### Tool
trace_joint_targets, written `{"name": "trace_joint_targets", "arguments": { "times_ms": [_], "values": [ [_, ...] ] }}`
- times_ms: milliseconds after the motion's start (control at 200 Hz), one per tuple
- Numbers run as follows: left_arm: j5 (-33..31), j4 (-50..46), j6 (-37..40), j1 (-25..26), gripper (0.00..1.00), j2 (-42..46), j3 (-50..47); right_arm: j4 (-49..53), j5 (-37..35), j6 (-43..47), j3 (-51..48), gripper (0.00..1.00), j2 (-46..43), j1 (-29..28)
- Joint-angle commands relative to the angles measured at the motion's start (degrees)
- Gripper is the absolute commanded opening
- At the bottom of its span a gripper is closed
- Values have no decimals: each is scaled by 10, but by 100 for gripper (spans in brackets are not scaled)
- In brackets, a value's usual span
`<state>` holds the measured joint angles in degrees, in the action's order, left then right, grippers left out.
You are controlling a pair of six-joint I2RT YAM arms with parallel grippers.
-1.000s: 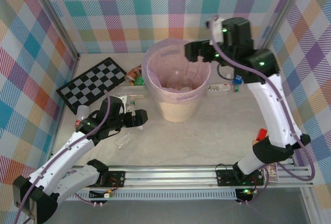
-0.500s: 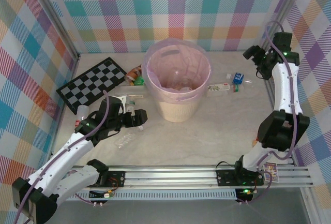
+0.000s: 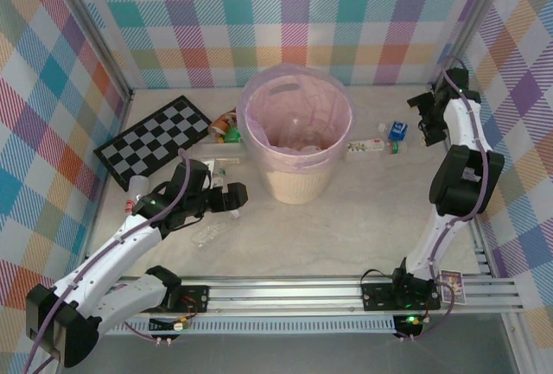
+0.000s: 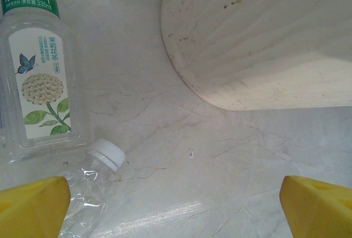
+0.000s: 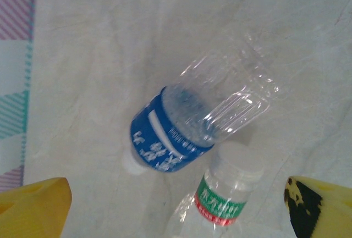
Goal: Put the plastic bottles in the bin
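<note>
The bin (image 3: 298, 180), cream with a pink liner, stands at the middle of the table (image 3: 363, 227) with a few clear bottles lying in its bottom (image 3: 298, 139). More plastic bottles lie on the table around it. To its right, a blue-labelled bottle (image 5: 181, 133) lies on its side with a green-and-red-labelled one (image 5: 223, 197) just beside it. To its near left are a flower-labelled bottle (image 4: 41, 84) and a crushed clear bottle with a white cap (image 4: 93, 180), and a few coloured ones (image 3: 226, 125) lie at its far left. The right gripper (image 5: 176, 210) hangs over the blue-labelled bottle, jaws spread wide and holding nothing. The left gripper (image 4: 176, 210) hovers low beside the bin's near-left wall, also wide open and empty, with the crushed bottle by its left finger (image 4: 33, 208). A checkerboard (image 3: 155, 145) lies at the far left.
</note>
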<state>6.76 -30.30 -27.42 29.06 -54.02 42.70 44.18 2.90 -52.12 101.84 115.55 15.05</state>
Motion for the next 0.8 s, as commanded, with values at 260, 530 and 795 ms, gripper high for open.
{"name": "trace_joint_targets", "arguments": {
  "times_ms": [260,530,795],
  "values": [
    [-18,-17,13,-4,98,-3,20,-3,-28,-77,66,99,97,5],
    [-20,-14,15,-4,98,-17,24,7,-20,-104,87,99,149,5],
    [-18,-11,18,-4,98,-27,29,-4,-23,-108,72,90,157,6]
  ]
}}
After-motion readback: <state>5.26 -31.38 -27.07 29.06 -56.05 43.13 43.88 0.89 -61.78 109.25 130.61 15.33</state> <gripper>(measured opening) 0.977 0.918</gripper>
